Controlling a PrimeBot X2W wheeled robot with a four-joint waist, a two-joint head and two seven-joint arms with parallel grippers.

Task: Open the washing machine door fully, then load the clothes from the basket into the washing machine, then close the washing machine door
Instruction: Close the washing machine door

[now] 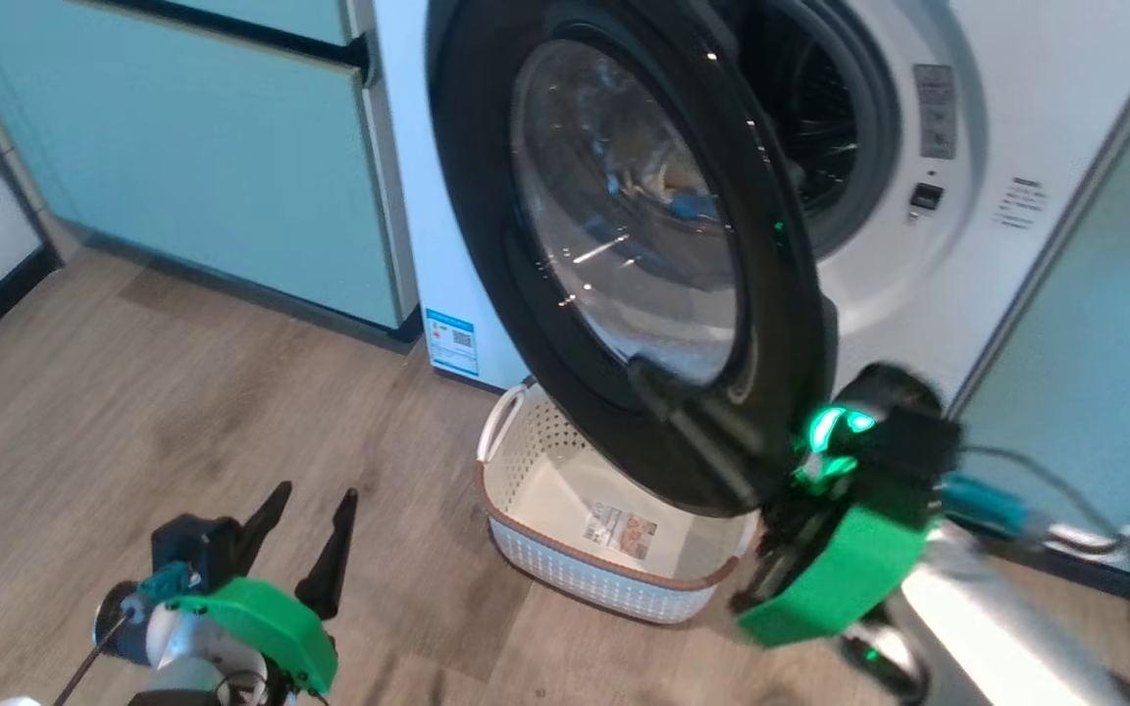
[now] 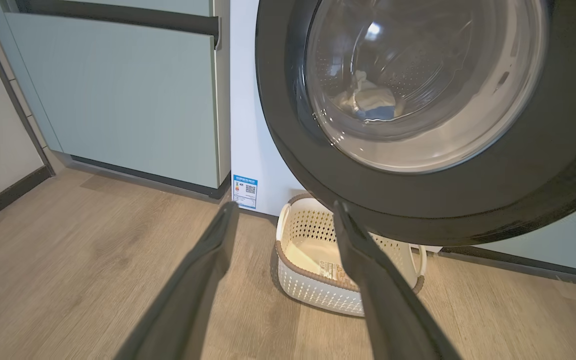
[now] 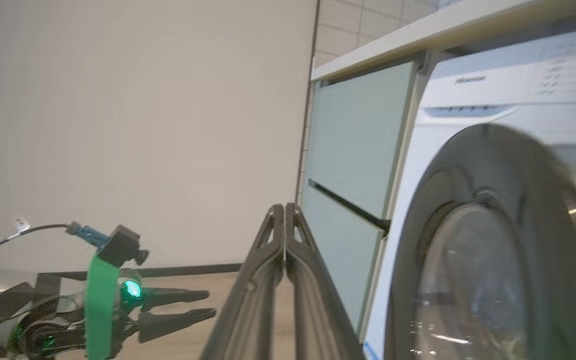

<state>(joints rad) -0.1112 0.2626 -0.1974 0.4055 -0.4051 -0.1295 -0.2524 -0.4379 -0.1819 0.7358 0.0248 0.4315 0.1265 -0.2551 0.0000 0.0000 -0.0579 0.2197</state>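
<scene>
Washing machine door [image 1: 624, 245] is standing partly open, swinging out from the white washing machine [image 1: 918, 294] and hanging over the basket [image 1: 585, 579] on the wooden floor [image 1: 133, 392]. Clothes [image 2: 368, 102] are lying inside the drum, showing pale and blue through the door glass (clearest from the left wrist). Basket is sitting just in front of the machine, a paper label [image 1: 621, 529] showing on its bottom. Right pincer [image 3: 284, 207] is pressing its fingers flat together; in the head view it is lying across the door's lower rim, contact unclear. Left pincer [image 1: 315, 490] is hovering low at the left, fingers spread apart, well apart from basket and door. Pale green cabinet [image 1: 212, 147] is standing left of the machine.
</scene>
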